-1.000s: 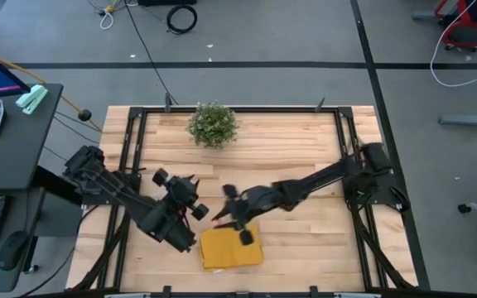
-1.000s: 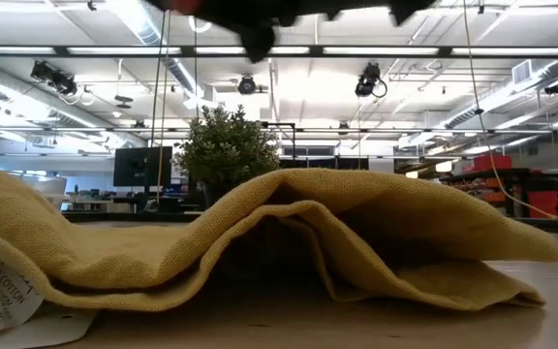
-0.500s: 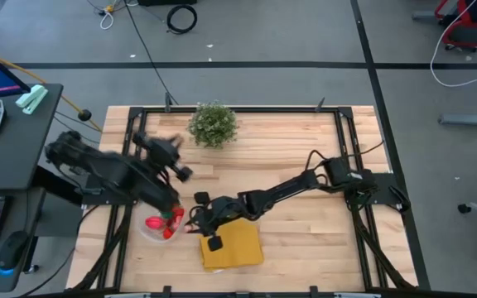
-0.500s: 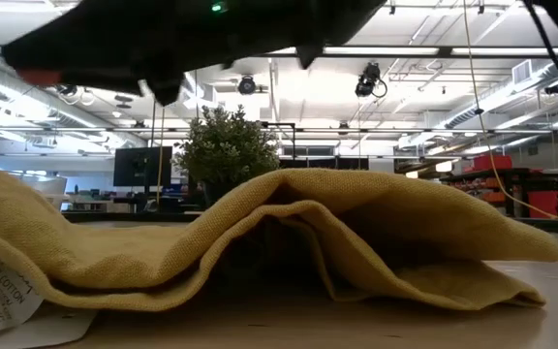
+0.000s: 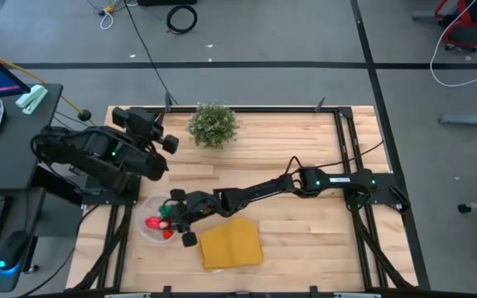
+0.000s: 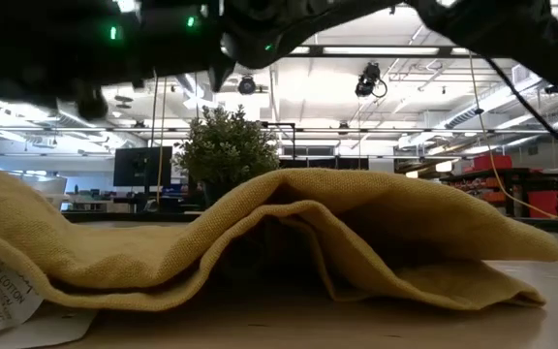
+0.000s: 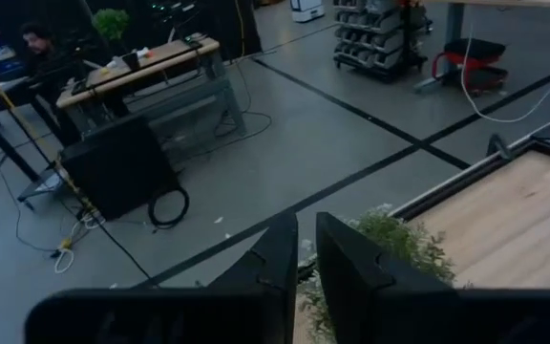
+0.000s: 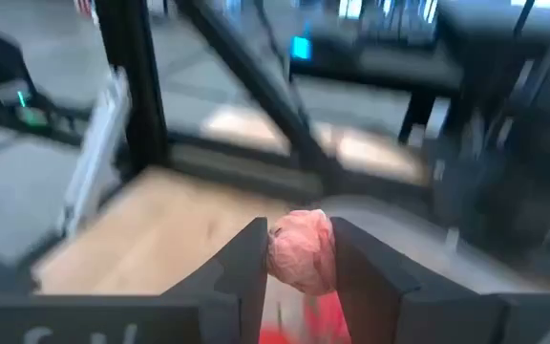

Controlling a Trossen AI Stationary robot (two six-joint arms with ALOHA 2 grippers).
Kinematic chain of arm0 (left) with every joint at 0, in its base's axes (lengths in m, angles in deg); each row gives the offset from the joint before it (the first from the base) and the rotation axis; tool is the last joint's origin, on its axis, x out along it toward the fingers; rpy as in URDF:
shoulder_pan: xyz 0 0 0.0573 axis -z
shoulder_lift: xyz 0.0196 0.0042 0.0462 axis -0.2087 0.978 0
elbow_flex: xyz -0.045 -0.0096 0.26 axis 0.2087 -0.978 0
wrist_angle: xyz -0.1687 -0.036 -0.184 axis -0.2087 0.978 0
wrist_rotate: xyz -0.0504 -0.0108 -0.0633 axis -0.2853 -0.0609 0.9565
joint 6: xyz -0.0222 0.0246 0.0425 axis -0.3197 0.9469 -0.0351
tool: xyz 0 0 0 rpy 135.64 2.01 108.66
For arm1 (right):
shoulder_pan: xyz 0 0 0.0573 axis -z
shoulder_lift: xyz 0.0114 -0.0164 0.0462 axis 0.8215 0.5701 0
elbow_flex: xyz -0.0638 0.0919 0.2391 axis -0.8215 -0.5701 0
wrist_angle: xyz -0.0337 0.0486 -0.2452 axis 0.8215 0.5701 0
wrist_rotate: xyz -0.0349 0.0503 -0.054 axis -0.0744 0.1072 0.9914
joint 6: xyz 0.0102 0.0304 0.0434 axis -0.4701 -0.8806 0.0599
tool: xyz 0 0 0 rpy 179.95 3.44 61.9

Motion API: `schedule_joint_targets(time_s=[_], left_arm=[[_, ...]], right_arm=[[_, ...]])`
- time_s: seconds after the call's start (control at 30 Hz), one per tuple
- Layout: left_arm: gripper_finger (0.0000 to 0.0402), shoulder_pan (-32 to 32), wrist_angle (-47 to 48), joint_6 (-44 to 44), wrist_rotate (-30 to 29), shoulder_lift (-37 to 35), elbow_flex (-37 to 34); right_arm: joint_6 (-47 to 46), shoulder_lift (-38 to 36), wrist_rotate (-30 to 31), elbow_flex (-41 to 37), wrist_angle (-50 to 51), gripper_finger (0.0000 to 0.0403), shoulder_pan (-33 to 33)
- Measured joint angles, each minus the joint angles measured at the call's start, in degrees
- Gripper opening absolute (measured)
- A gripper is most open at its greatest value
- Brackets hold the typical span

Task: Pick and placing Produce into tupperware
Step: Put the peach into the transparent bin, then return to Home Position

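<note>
Two or three red and green toy foods already sit in the round clear tupperware, which is near the left front of the table, just beside the yellow cloth. The right gripper reaches far across and hangs over the tupperware. Its fingers squeeze a pink piece of produce, with red ones showing just below it. So this piece looks close to going in, but it is not let go yet. I cannot tell if more food is left to pick, because none shows elsewhere on the table.

A second ago the left arm lay over the tupperware and hid it. Now that arm is pulled back to the left side, near the potted plant. The left gripper holds nothing, and its fingers are almost together. The right gripper was above the cloth's edge before, and now it has moved left, over the tupperware.
</note>
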State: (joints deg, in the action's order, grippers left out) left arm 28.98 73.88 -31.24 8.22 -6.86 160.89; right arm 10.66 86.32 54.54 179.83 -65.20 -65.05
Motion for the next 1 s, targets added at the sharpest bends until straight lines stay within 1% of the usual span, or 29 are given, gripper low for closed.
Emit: schedule_joint_targets(time_s=[0.07, 0.13, 0.27, 0.5, 0.57, 0.67, 0.73, 0.83, 0.87, 0.93, 1.0], left_arm=[[0.0045, -0.93, 0.00, 0.06, 0.53, -0.04, 0.00], [0.0044, -1.70, 0.00, 0.06, 1.34, 0.17, 0.00], [0.0046, -2.44, 0.01, 0.04, 1.62, 0.41, -0.02], [0.0044, -2.41, 0.00, 0.03, 1.71, 0.40, -0.07], [0.0042, -2.41, 0.01, 0.03, 2.84, 0.40, -0.07], [0.0039, -2.41, -0.01, 1.05, 5.35, 0.40, -0.16], [0.0039, -2.41, 0.06, 2.01, 5.69, 0.40, -0.67], [0.0041, -2.41, 0.05, 2.46, 5.86, 0.42, -1.09], [0.0041, -2.36, 0.00, 2.46, 5.84, 0.42, -1.09], [0.0038, -2.25, 0.01, 2.84, 5.84, 0.40, -1.09], [0.0035, -1.92, 0.02, 4.61, 5.85, 0.40, -1.09]], right_arm=[[-0.76, 1.53, 0.01, 2.36, 5.27, 0.0120, 0.55], [-0.78, 2.56, 0.04, 3.33, 7.29, 0.0122, 1.10], [-0.58, 2.86, 0.02, 3.33, 7.90, 0.0140, 1.63], [-0.99, 2.65, -0.12, 3.35, 8.69, 0.0199, 1.71], [-1.31, 2.40, -0.10, 3.35, 9.00, 0.0212, 1.64], [-1.49, 1.66, -0.02, 3.35, 10.14, 0.0221, 1.41], [-3.16, 0.45, -0.02, 3.35, 12.31, 0.0222, 1.20], [-7.64, -3.27, -0.19, 3.37, 21.62, 0.0219, 0.97], [-8.07, -5.08, -0.20, 3.37, 27.58, 0.0217, 0.87], [-5.74, -8.72, 0.07, 3.37, 39.37, 0.0213, 0.61], [-3.78, -12.48, 2.21, 3.37, 51.39, 0.0211, 0.01]])
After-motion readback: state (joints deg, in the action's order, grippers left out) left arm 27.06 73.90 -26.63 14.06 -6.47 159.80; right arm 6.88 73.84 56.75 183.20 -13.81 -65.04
